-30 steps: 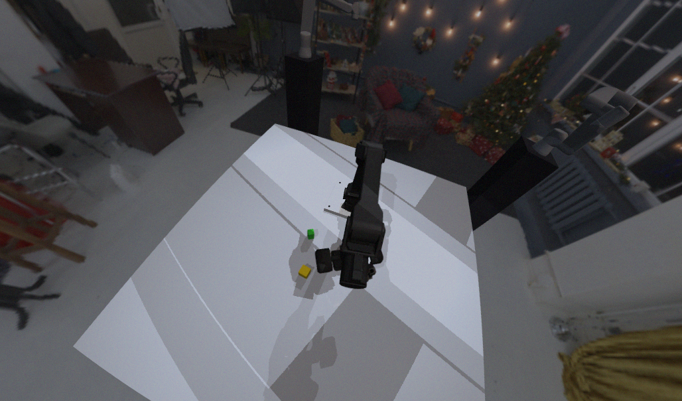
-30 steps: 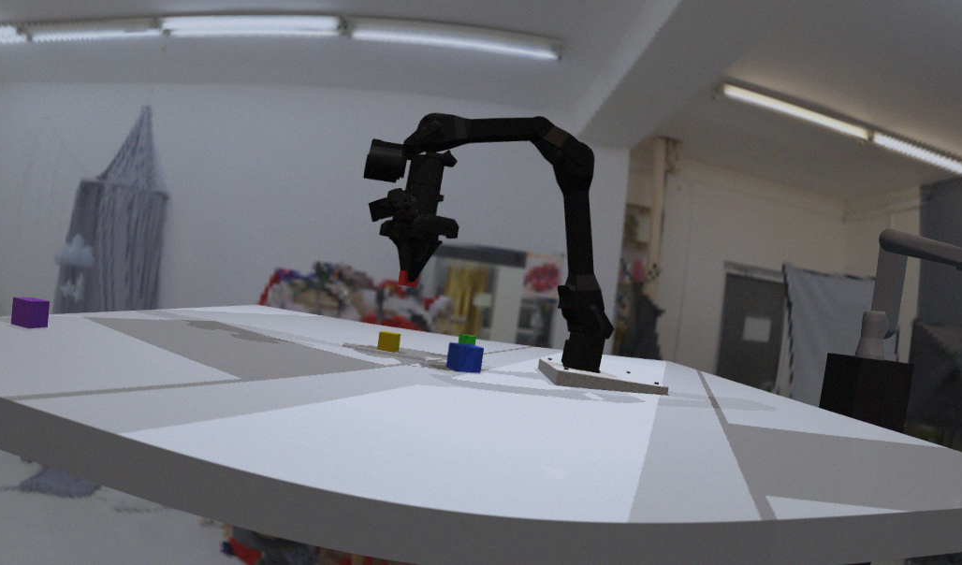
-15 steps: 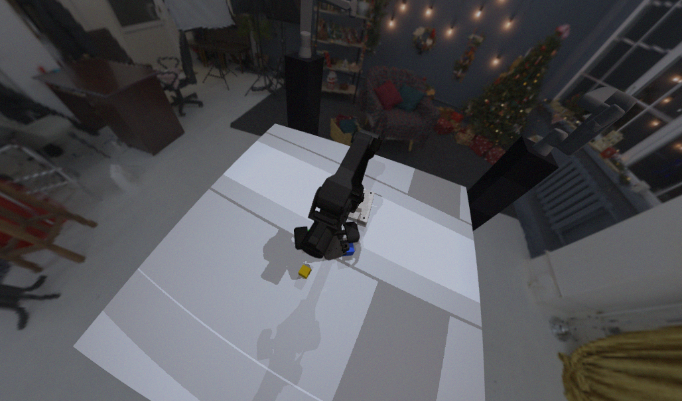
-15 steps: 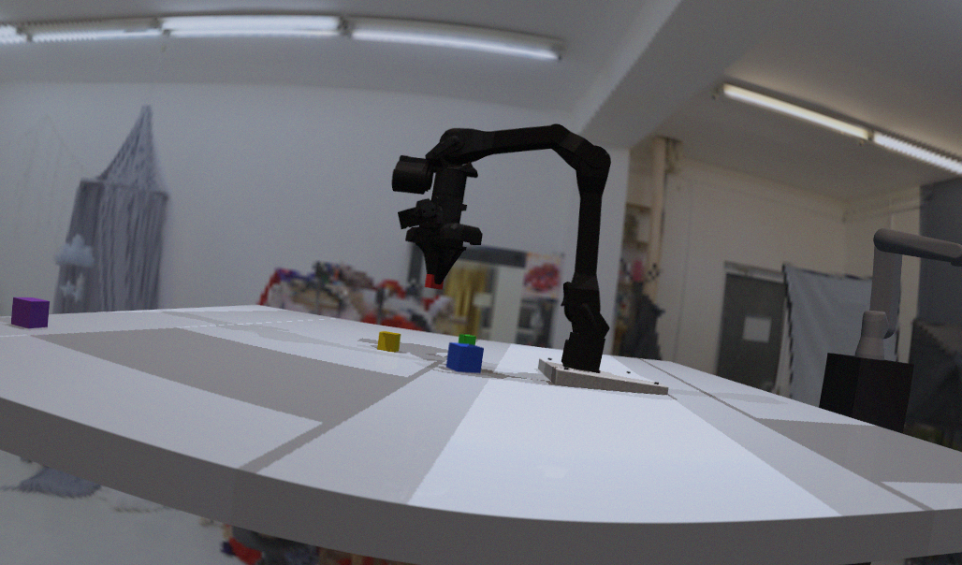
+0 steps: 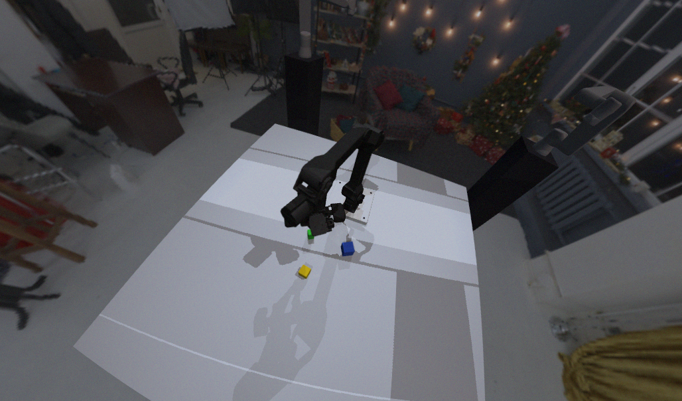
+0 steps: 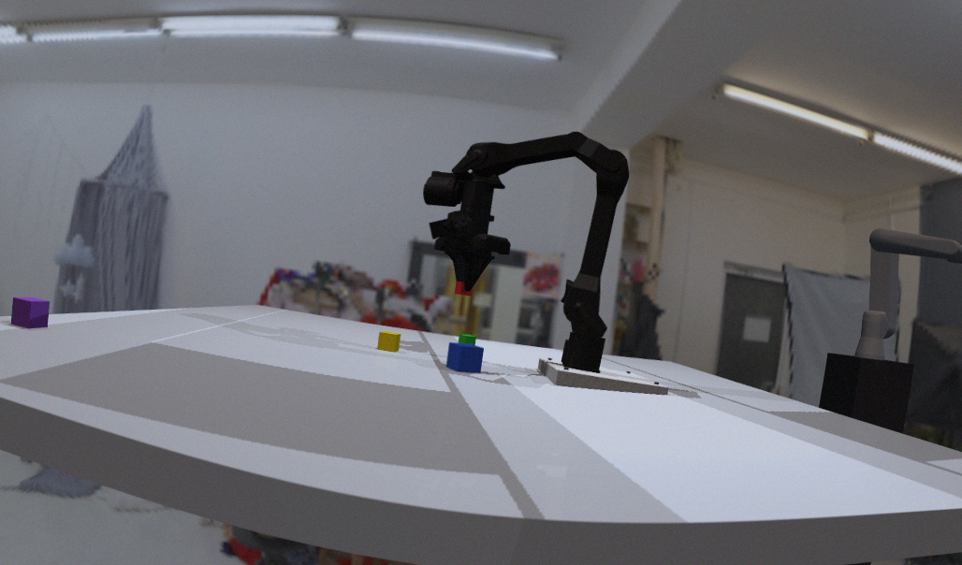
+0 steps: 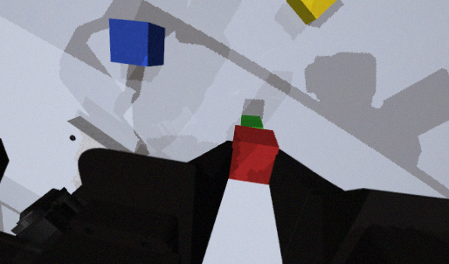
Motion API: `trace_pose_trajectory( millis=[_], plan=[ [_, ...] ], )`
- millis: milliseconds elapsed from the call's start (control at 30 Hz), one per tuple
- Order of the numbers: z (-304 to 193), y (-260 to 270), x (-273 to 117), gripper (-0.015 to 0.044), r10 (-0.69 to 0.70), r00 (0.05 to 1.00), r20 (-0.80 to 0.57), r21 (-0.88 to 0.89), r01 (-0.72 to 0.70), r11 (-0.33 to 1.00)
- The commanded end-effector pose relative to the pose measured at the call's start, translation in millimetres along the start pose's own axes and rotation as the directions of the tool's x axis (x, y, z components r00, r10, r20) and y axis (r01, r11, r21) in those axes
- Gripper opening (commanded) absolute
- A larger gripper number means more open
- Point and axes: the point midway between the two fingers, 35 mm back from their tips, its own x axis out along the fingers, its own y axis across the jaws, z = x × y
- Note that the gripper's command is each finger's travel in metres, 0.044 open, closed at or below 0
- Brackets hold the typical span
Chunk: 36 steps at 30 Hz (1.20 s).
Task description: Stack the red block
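Observation:
The red block [image 6: 461,288] [image 7: 252,158] is held between the fingertips of my gripper [image 6: 465,286] [image 7: 251,151], which is shut on it high above the table. The green tower [image 5: 310,234] [image 6: 467,340] [image 7: 252,121] stands on the table below. In the wrist view the red block covers part of the green tower, whose far part shows just beyond it. In the exterior view the red block is above the green tower with a wide gap between them. In the top view the red block is hidden by the arm.
A blue block [image 5: 347,249] [image 6: 464,357] [image 7: 130,42] stands near the green tower. A yellow block [image 5: 304,271] [image 6: 388,341] [image 7: 314,9] lies farther out from the arm's base. A purple block [image 6: 30,312] stands at the far left in the exterior view. The white base plate [image 5: 367,205] is behind the blocks.

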Motion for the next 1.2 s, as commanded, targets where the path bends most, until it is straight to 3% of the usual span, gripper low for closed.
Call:
trace_pose_trajectory(
  millis=[0,1167],
  plan=[
    [-21.2,-3.2,3.4,0.0000,0.001,1.000,-0.008,-0.005,-0.001,1.000],
    [-27.2,-5.2,74.6,0.0000,0.001,1.000,-0.009,-0.005,-0.001,1.000]
  ],
)
